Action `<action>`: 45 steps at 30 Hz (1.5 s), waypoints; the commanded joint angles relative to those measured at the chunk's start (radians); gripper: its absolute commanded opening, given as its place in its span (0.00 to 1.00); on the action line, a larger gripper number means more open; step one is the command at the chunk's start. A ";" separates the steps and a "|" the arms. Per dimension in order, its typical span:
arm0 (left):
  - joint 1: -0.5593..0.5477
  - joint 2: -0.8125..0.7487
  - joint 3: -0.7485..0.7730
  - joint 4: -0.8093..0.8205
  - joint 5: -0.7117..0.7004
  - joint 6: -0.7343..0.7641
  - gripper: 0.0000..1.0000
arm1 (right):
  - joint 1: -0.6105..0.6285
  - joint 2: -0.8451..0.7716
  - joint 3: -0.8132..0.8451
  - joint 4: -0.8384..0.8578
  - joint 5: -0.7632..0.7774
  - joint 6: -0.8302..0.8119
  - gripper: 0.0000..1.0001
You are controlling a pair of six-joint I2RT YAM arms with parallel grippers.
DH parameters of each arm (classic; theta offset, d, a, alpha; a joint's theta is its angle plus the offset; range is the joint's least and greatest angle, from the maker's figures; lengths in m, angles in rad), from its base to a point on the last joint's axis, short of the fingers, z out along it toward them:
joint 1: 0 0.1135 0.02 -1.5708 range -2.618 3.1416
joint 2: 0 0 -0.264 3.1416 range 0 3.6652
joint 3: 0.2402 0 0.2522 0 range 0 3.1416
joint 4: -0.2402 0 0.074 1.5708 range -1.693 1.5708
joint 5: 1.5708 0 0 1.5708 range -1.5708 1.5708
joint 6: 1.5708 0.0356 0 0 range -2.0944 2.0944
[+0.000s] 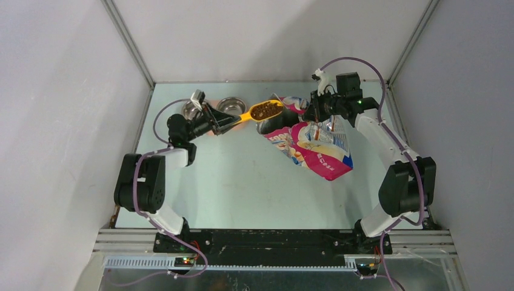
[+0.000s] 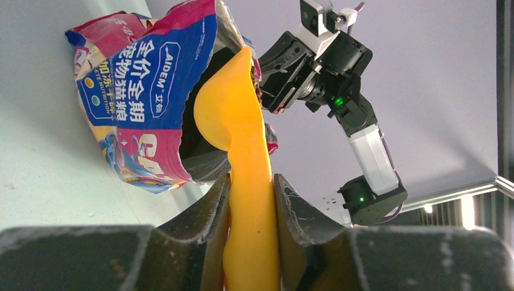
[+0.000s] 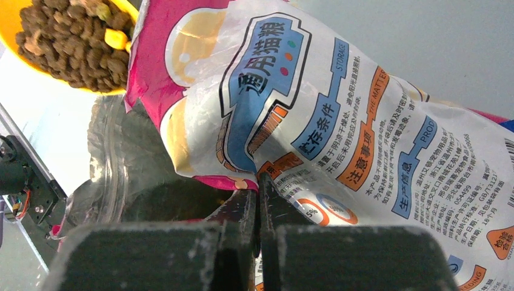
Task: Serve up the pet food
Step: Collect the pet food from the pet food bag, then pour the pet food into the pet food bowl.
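- The left tool [image 1: 227, 123] [image 2: 251, 182] is clamped on the handle of an orange scoop [image 1: 245, 116] [image 2: 242, 121]; in the left wrist view a finger presses on each side of the handle.
- The scoop's bowl is heaped with brown kibble [image 1: 264, 111] [image 3: 66, 42], with at least one yellowish piece among it.
- The loaded scoop sits just beside the open mouth of the bag [image 1: 315, 148] [image 2: 139, 91] [image 3: 339, 121], on the side toward the feeder.
- The right tool [image 1: 315, 113] [image 3: 257, 194] is closed, pinching the bag's edge near the mouth; the right wrist view shows the film caught between the two fingers.
- The bag is glossy blue, pink and red with printed panels. It lies slanted on the bench [image 1: 242, 182], its mouth turned to the far left and its sealed end nearer the arm bases.
- The silvery inside of the bag shows at the gaping mouth; whether more kibble lies inside cannot be told.
- The feeder [image 1: 229, 105], with two steel bowls, stands at the far side of the bench, just behind the left tool and left of the scoop's bowl.
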 commanded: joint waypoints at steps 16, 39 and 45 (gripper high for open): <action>0.189 -0.061 -0.004 -0.001 0.020 0.063 0.00 | -0.035 0.027 0.000 -0.022 0.127 -0.042 0.00; 0.463 0.104 0.025 0.018 -0.048 0.101 0.00 | -0.026 0.021 -0.011 -0.021 0.142 -0.046 0.00; 0.497 0.133 0.038 -0.036 -0.082 0.160 0.00 | -0.024 0.020 -0.013 -0.021 0.141 -0.046 0.00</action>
